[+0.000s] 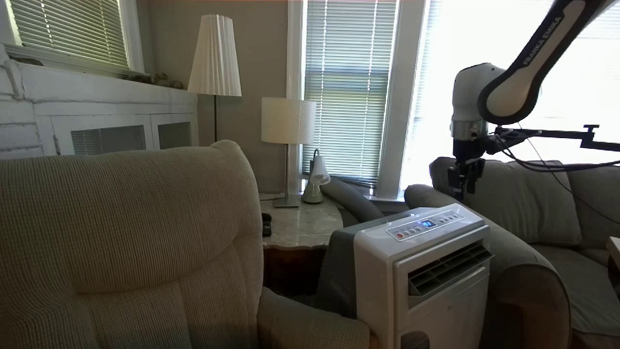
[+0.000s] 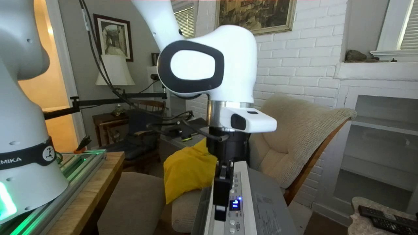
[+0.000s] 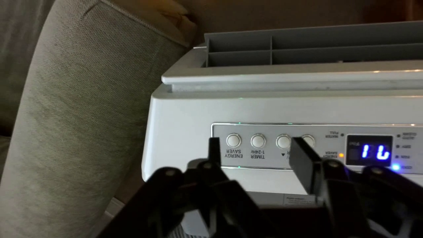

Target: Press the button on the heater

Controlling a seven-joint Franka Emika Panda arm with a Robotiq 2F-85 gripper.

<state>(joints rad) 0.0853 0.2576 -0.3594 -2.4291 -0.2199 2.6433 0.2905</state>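
Observation:
The air conditioner is a white boxy appliance (image 1: 375, 286) with a slatted front vent; its top also shows in an exterior view (image 2: 249, 212) and in the wrist view (image 3: 185, 122). Its control panel (image 1: 426, 224) has round white buttons and a lit blue display (image 3: 369, 150). In the wrist view, the energy saver button (image 3: 233, 140) and timer button (image 3: 258, 140) show between my fingertips; the right finger partly covers two further buttons. My gripper (image 3: 254, 147) is open and empty, pointing down above the panel. It also shows in both exterior views (image 1: 463, 184) (image 2: 222, 199). I see no clear contact.
A beige armchair (image 1: 131, 232) stands on one side of the air conditioner, a grey sofa arm (image 1: 518, 257) on the other. A side table (image 1: 310, 228) with lamps (image 1: 288, 121) stands behind. A yellow cushion (image 2: 191, 171) and the robot's wooden table (image 2: 94, 192) are nearby.

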